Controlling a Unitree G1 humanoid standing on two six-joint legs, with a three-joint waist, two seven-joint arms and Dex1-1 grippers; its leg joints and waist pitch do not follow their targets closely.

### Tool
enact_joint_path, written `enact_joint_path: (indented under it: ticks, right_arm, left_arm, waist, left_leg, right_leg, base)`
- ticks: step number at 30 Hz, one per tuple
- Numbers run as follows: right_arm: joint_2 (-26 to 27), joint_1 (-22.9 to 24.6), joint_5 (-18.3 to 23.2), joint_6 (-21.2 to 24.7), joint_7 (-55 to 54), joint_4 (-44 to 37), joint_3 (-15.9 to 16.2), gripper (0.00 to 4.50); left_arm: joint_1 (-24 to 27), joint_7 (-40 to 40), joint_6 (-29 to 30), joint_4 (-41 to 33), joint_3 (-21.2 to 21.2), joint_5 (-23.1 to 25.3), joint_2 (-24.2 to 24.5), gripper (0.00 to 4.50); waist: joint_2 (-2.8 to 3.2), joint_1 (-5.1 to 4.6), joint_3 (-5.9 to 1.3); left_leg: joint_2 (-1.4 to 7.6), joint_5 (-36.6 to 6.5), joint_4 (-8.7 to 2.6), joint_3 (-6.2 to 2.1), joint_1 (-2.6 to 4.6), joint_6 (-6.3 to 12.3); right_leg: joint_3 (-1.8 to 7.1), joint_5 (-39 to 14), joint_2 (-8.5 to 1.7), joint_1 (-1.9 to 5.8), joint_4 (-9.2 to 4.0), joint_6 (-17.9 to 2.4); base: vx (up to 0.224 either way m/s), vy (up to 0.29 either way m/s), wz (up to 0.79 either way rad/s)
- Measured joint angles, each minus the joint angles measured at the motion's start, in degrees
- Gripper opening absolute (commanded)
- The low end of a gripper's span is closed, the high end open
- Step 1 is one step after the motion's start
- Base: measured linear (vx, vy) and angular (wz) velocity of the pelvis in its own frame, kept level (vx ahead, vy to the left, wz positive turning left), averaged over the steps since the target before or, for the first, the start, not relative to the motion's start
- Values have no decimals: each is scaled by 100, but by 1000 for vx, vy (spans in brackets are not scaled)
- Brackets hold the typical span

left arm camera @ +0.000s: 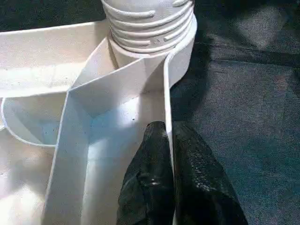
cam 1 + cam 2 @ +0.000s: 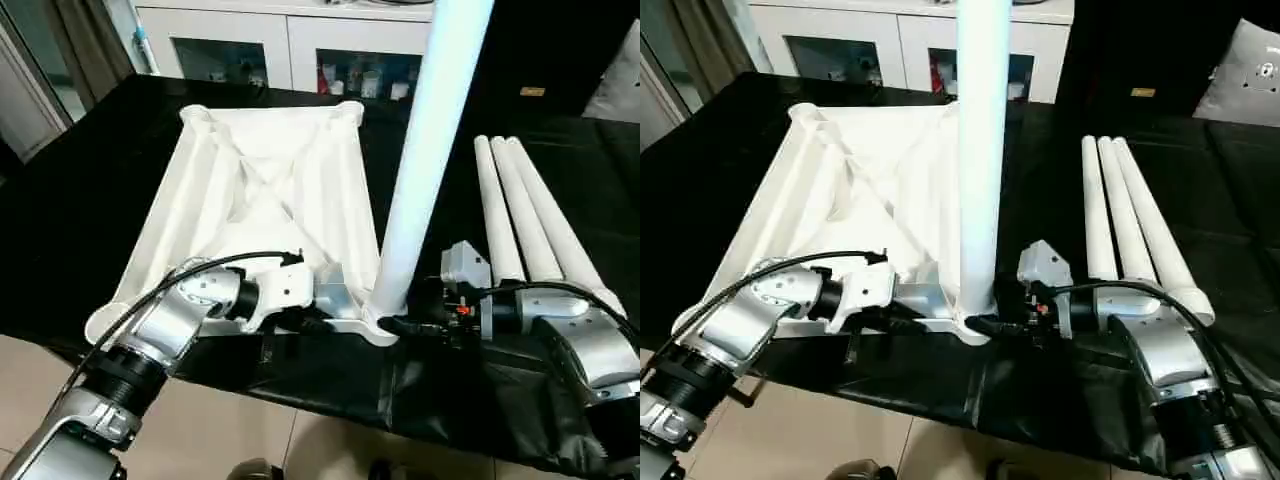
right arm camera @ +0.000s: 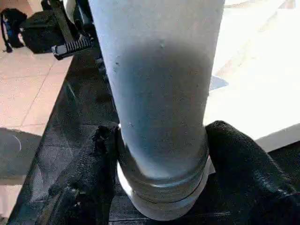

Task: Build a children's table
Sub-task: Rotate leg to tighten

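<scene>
The children's table lies upside down; right pincer squeezes a leg in the near corner hole, left pincer pinches the rim. Next: twist it tight.

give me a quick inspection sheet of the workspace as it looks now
surface: black-covered table.
job's things: white tabletop lies underside up; one leg stands upright in its near corner socket; three spare legs lie side by side on the right.
clutter: nothing seen.
grippers: left gripper pinches the tabletop's side wall; right gripper clamps the upright leg's base.
cables: black cable loops over the left forearm.
surroundings: white cabinet behind, tiled floor in front.
</scene>
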Motion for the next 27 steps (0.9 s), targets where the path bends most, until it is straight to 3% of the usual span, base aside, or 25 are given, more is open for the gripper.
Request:
enact_joint_path:
  ticks: [4,7,11,14,19,20,22,23,27]
  right_arm:
    - [100,78,95,209,-68,-34,-88,264]
    - [364,140,47,533,-626,-132,-208,263]
    - [1208,-75,-263,1053,-2345,27,-590,262]
    - [1611,-312,-441,1167,-3164,250,-690,262]
    - [2035,-544,-732,1182,-4135,442,-792,262]
    - [2103,-548,-823,1074,-4253,472,-792,297]
    - [2111,-537,-836,973,-4271,502,-794,297]
    - [2104,-499,-832,892,-4267,499,-805,336]
    - [1908,-399,-794,684,-3985,498,-787,356]
  left_arm:
    - [3,32,93,-2,22,-25,-53,0]
    - [46,436,561,-48,160,13,-279,0]
    - [68,1675,1662,-130,510,155,-1015,0]
    - [33,2426,2253,-202,634,212,-1433,0]
    - [-50,3312,2692,-185,760,412,-2034,0]
    - [-54,3411,2693,-190,760,460,-2084,0]
    - [-54,3440,2694,-207,754,476,-2097,0]
    - [-54,3440,2695,-224,735,478,-2095,0]
    - [-75,3369,2599,-234,630,472,-1943,0]
  waist:
    - [-7,2,-4]
    - [-14,-13,-7]
    - [-22,-243,-8]
    - [-15,-319,-12]
    - [-3,-313,-20]
    - [1,-306,-23]
    - [3,-288,-24]
    - [3,-271,-24]
    - [3,-257,-23]
  left_leg:
    - [0,0,1,1,1,0]
    - [0,1,9,4,20,-1]
    - [2,9,12,16,51,-15]
    - [1,11,8,14,56,-13]
    - [-1,11,-1,12,50,-13]
    - [-2,10,-9,11,46,-13]
    - [-4,9,-19,10,44,-12]
    - [-4,9,-24,9,42,-11]
    - [-3,9,-23,9,27,-10]
  right_leg:
    - [0,0,0,2,1,0]
    - [3,1,0,19,3,-2]
    - [4,2,-1,40,-8,0]
    - [3,3,0,46,-9,3]
    - [3,4,-1,46,-12,6]
    - [3,3,-2,42,-12,7]
    - [3,0,-2,39,-12,11]
    - [3,-1,-2,34,-12,10]
    - [2,2,-1,17,-10,8]
  base:
    - [0,0,0]
    - [0,0,0]
    - [0,0,0]
    - [0,0,0]
    - [0,0,0]
    - [0,0,0]
    - [0,0,0]
    - [0,0,0]
    - [0,0,0]
